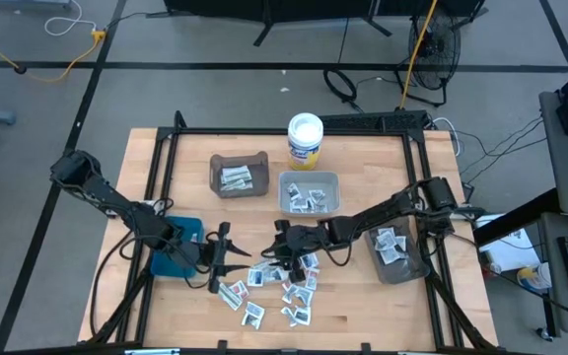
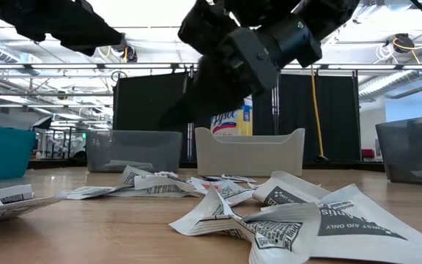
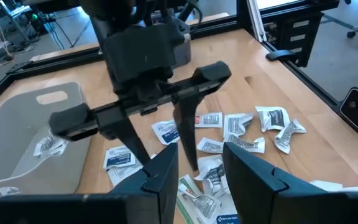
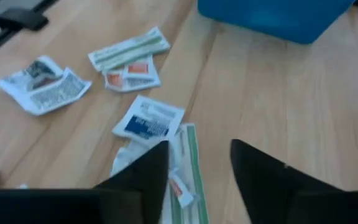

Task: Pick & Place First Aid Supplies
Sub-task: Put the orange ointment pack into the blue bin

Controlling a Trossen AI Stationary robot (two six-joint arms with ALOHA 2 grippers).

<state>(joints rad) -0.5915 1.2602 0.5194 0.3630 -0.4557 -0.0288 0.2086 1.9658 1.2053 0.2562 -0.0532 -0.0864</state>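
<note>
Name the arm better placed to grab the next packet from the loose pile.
Right, likely. Its end effector hangs open over the packets, one lying between its fingers. The left end effector, also open, sits at the pile's edge.

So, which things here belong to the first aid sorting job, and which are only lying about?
Part of the job:
- loose first aid packets on the table
- brown bin, light grey bin, dark grey bin, blue bin
- left gripper and right gripper, both open over the pile

Just lying about:
- white wipes tub
- floor fan
</note>
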